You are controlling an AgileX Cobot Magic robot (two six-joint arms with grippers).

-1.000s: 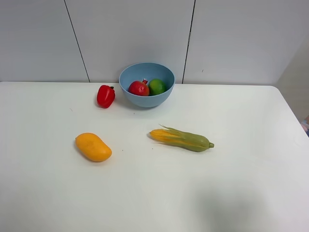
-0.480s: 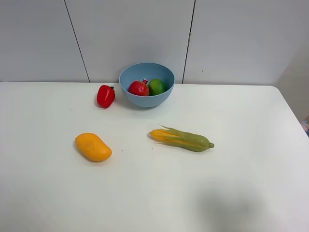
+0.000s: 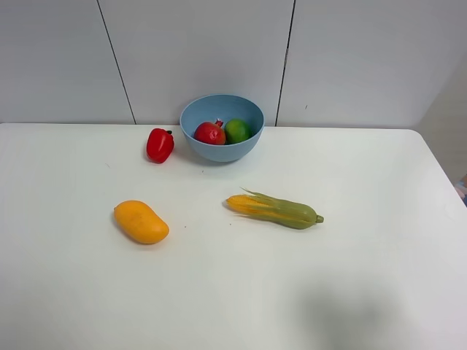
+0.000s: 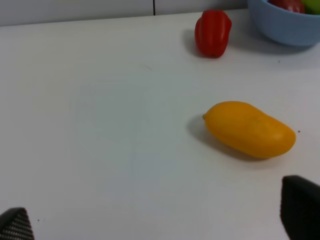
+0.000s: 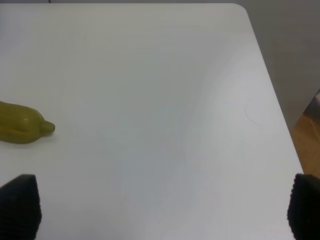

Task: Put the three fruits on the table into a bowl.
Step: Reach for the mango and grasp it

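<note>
Nothing has shifted since a moment ago — the mango [image 3: 141, 222] lies on the white worktop [image 3: 379, 277], well apart from the blue bowl [image 3: 221, 152] at the back, where the pomegranate [image 3: 210, 133] and lime [image 3: 237, 130] sit side by side. A red pepper [image 3: 160, 144] stands just beside the bowl; a corn cob [image 3: 276, 209] lies mid-worktop. The left fingers [image 4: 300, 207] are spread wide near the mango — the right fingers [image 5: 19, 207] too, over the worktop's right side.

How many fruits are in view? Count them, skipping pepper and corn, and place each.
3. The pomegranate and the lime sit side by side in the bowl; the mango lies on the table, outside it. The bowl's bottom is hidden.
</note>
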